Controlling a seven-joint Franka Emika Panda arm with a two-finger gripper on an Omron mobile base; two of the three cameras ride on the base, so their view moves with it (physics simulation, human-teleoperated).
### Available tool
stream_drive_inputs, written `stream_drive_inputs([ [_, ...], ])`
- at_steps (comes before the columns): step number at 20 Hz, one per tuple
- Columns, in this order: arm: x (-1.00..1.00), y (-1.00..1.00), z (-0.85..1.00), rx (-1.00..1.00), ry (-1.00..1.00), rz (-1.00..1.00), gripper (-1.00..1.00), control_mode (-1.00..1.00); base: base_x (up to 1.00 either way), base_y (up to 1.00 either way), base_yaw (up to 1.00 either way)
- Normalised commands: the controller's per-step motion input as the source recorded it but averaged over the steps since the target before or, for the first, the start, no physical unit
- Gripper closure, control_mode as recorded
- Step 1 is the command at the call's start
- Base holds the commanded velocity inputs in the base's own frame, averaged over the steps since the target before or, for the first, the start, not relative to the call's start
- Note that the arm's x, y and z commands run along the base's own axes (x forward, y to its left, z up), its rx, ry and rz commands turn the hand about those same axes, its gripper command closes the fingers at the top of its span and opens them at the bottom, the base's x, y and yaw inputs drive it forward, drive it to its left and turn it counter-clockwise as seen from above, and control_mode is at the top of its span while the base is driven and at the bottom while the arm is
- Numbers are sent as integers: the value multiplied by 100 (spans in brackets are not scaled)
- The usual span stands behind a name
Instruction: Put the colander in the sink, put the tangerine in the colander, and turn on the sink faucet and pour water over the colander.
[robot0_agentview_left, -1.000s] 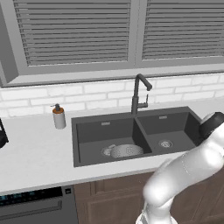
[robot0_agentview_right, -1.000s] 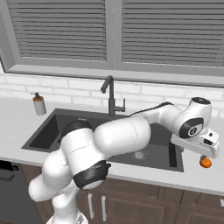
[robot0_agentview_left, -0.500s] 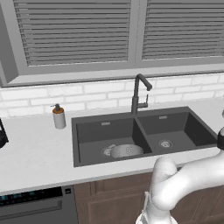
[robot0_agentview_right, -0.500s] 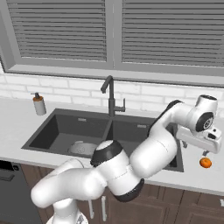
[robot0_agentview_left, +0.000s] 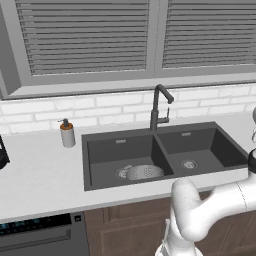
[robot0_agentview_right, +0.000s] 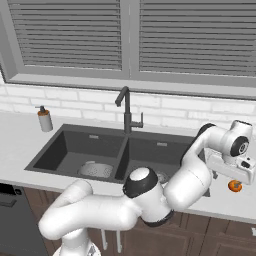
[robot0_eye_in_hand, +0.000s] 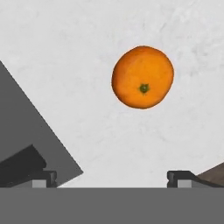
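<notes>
The pale speckled tabletop (robot0_eye_in_hand: 87, 52) lies under my tool (robot0_eye_in_hand: 111, 179), fingers apart. The small round bright orange tangerine (robot0_eye_in_hand: 142, 77) sits just ahead — loose, right of centre between the fingers, the dark charcoal sink (robot0_eye_in_hand: 26, 131) beside.

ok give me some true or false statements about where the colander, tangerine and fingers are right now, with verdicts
1. The colander sits in the left basin of the sink. True.
2. The tangerine is already inside the colander. False: it lies on the light counter to the right of the sink.
3. The fingers are closed around the tangerine. False: in the hand view they stand wide apart, with the fruit ahead of them, untouched.
4. The soap pump bottle stands on the counter left of the sink. True.
5. Water is running from the sink faucet. False: no stream shows at its spout.
</notes>
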Motion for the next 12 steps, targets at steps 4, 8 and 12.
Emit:
stream_drive_inputs([
  [4,4,-32,-39,2,0,0,-100,-100,0,0,0],
  [8,10,-43,-40,0,0,0,-100,-100,0,0,0],
  [12,27,-19,-14,0,0,0,-100,-100,0,0,0],
])
